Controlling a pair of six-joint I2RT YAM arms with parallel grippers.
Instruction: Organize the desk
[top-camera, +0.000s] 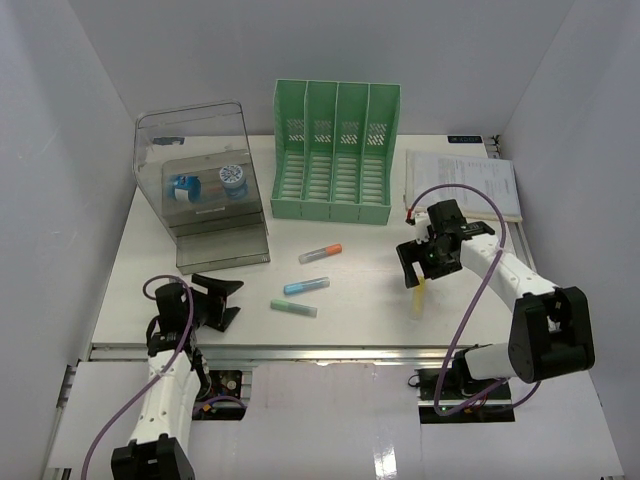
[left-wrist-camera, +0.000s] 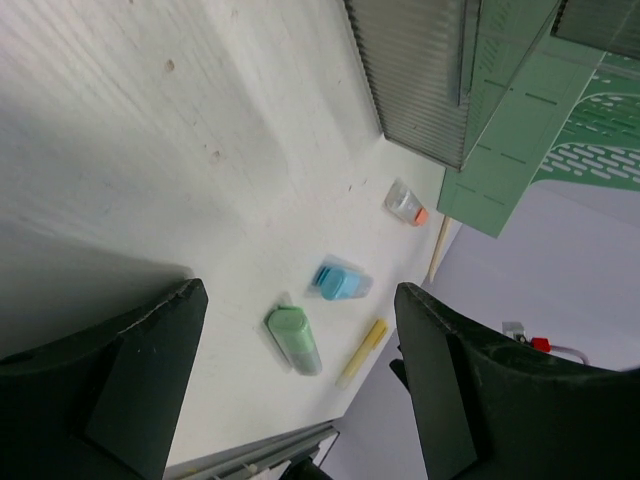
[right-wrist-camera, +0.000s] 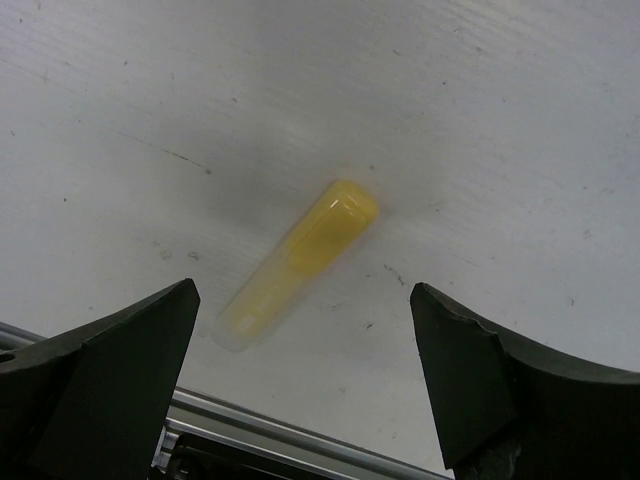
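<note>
Four loose tubes on the white counter (top-camera: 370, 290): orange-capped tube (top-camera: 321, 254), blue tube (top-camera: 306, 286) and green tube (top-camera: 294, 308) in the middle, yellow tube (top-camera: 419, 297) off to the right, near the front rail. None of them put away yet. Two blue-and-white items inside the clear box (top-camera: 205, 185) at back left, nothing visible in the slots of the green rack (top-camera: 335, 150) beside it, papers (top-camera: 465, 185) at back right. Looks barely begun, with all four tubes left to sort.

Directly over the yellow tube, right gripper (top-camera: 425, 272) spread wide and holding nothing. At front left, left gripper (top-camera: 226, 302) likewise spread and holding nothing.

Shown by the right wrist alone: yellow tube (right-wrist-camera: 300, 265) lying diagonally between the fingers (right-wrist-camera: 120, 380), clear of both, paler end toward the rail. Shown by the left wrist alone: all four tubes in one low sweep beyond the fingers (left-wrist-camera: 130, 380), green tube (left-wrist-camera: 293, 340) nearest, yellow tube farthest, orange-capped tube (left-wrist-camera: 405, 205) close to the rack's foot. Shown from above alone: box contents, rack slots and papers together.
</note>
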